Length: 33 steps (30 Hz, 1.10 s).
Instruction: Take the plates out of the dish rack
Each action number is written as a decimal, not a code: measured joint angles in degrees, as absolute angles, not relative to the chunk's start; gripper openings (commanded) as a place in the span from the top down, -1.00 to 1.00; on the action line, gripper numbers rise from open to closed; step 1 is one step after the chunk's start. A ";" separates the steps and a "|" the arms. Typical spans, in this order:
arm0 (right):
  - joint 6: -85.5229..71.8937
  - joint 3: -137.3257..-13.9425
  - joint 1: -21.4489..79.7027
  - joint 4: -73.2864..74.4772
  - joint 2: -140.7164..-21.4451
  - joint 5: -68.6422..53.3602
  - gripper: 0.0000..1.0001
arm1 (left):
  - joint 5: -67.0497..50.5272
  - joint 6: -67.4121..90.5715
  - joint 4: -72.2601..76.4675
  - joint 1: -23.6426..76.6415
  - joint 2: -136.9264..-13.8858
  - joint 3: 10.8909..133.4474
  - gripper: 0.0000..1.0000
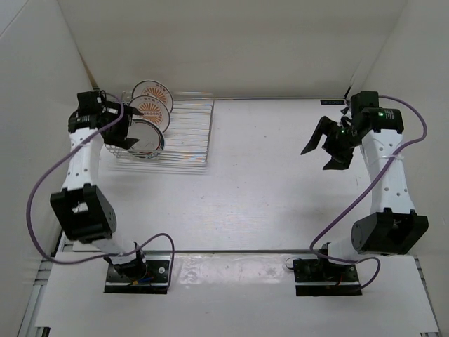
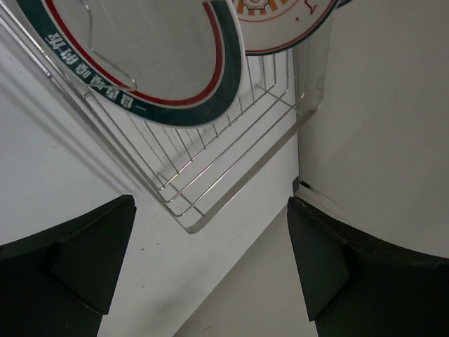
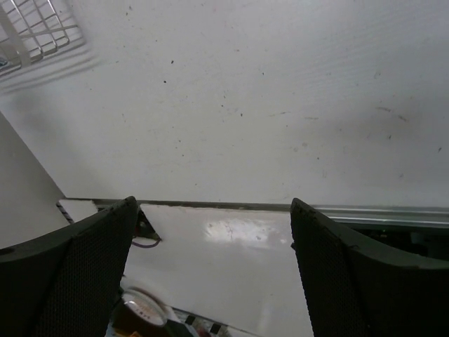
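I count three plates, all standing on edge in the one dish rack (image 1: 188, 135), which sits at the far left of the bench (image 1: 273, 189). Two of them are white with an orange sunburst: the rear sunburst plate (image 1: 153, 90) is at the far end of the rack, and the second sunburst plate (image 1: 151, 108) stands just in front of it, overlapping it in the view from above. The third, the green-rimmed plate (image 1: 144, 136), has a pale centre and stands nearest to me, in the left part of the rack. The right part of the rack holds only bare wires.

My left hand (image 1: 121, 133) is at the rack's left side, close by the green-rimmed plate. Its two fingers are spread as wide as they go and nothing lies between them. From its wrist camera I see the green-rimmed plate's edge ahead, a slice of one sunburst plate behind it, and a corner of the rack below. I cannot tell from above whether a finger touches the plate's rim.

My right hand (image 1: 325, 148) hangs above the right side of the bench, well apart from the rack, with its two fingers parted and gripping nothing. Its wrist camera shows bare bench and one corner of the rack.
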<state>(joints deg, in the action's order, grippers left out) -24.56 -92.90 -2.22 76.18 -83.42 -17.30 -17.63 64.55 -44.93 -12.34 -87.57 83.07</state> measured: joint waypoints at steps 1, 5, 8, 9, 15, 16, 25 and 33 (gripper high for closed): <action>-23.49 -94.04 -2.28 76.36 -83.42 -16.97 -0.81 | -17.76 64.49 -44.62 -12.25 -91.05 85.84 -1.00; -20.51 -97.08 -2.35 76.47 -83.66 -16.19 -0.81 | -17.87 63.57 -42.17 -12.12 -100.49 93.86 -1.00; -19.40 -97.25 -2.37 76.60 -83.83 -15.68 -0.81 | -17.30 62.87 -41.58 -11.99 -104.29 96.79 -1.00; -19.16 -97.25 -2.39 76.60 -83.92 -15.46 -0.81 | -17.10 62.57 -41.60 -11.99 -105.60 98.06 -1.00; -18.87 -97.10 -2.52 76.58 -84.09 -15.00 -0.81 | -16.29 60.64 -42.59 -12.05 -112.05 104.27 -1.00; -18.87 -96.88 -2.52 76.60 -84.07 -14.98 -0.81 | -16.23 60.51 -42.65 -12.05 -112.71 104.40 -1.00; -18.92 -95.53 -2.57 76.71 -83.99 -14.94 -0.81 | -16.34 60.18 -45.12 -12.49 -116.38 104.27 -0.61; -18.92 -94.91 -2.57 76.73 -83.94 -14.94 -0.81 | -17.26 59.61 -45.89 -12.84 -116.05 102.67 -0.19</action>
<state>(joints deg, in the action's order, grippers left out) -18.92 -94.91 -2.57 76.73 -83.94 -14.94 -17.26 59.61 -45.89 -12.84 -116.05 102.67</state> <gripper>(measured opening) 0.905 0.648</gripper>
